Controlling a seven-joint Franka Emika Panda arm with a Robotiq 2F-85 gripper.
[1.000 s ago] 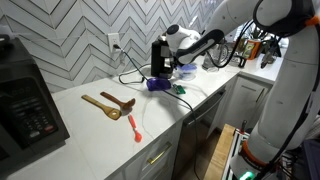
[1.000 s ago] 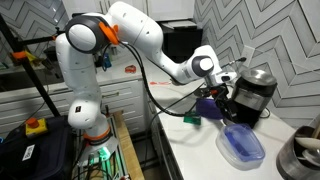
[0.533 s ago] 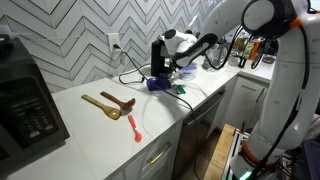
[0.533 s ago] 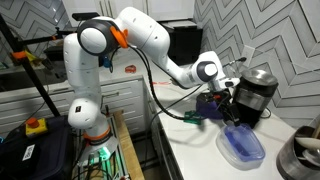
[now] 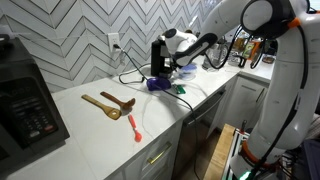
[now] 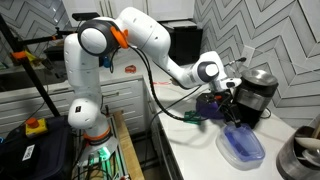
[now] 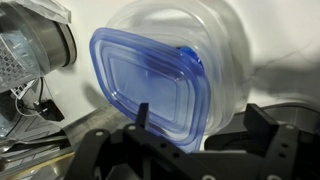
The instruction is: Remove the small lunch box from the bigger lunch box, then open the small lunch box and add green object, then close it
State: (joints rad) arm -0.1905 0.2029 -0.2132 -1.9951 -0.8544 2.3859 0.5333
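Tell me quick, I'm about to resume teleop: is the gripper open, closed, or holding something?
Gripper: open, fingers apart before the small blue rounded plastic lunch box, gripping nothing.

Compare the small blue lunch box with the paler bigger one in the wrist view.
The small lunch box is saturated blue; the bigger lunch box is pale and translucent. The small one is a rounded rectangle; the bigger one looks rounder and extends past it. Both are plastic.

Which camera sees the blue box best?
The wrist view. The blue box fills the picture there, so its lid and rounded corners show clearly. In an exterior view it is only a small blue shape on the counter. From the far camera I can still pick it out.
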